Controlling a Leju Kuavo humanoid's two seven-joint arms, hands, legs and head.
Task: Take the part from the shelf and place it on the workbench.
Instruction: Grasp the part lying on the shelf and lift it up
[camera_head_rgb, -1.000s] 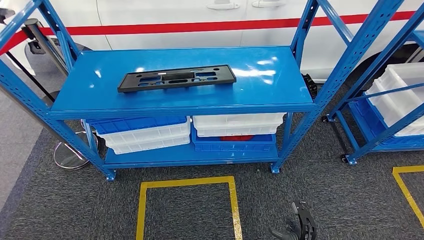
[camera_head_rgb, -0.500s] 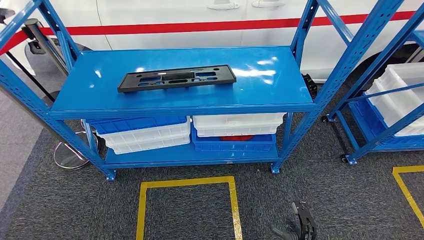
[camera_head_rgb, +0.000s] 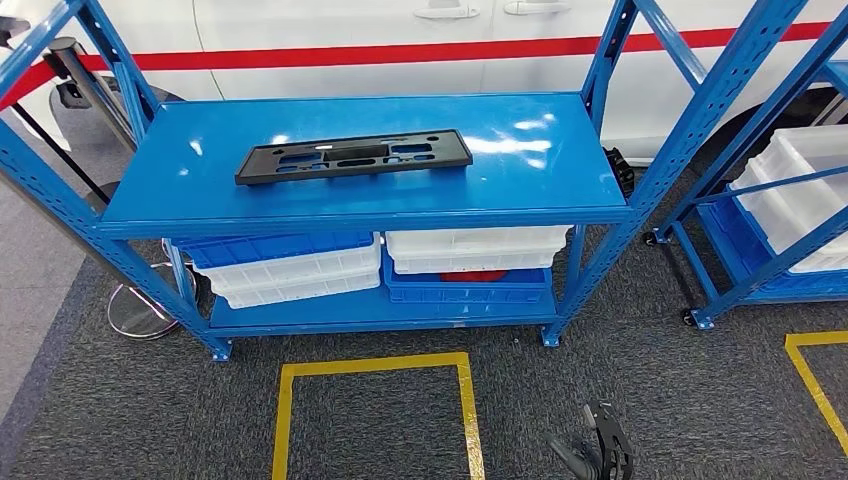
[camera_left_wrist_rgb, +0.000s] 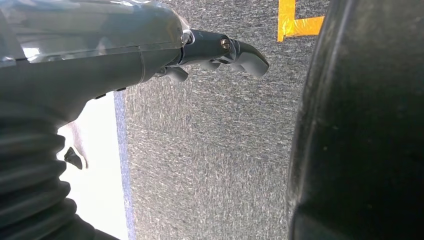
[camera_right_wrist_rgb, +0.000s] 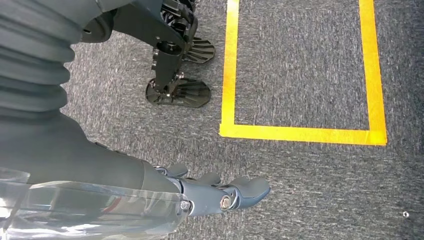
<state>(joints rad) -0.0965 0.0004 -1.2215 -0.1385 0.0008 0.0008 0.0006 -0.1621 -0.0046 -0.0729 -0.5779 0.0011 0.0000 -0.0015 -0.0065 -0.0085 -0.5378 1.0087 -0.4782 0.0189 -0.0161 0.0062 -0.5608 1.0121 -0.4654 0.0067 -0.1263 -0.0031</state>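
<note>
Nothing has moved: part lies on shelf; both hands' fingers apart, empty.

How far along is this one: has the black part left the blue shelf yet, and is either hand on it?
Nothing looks done yet. The black plastic part lies flat on the top level of the blue shelf, untouched. Nothing is in hand: the right hand hangs low over the grey carpet, holding nothing, and the left hand hangs beside the body, also holding nothing. Left: reach, grip, lift and carry the part to the workbench.
</note>
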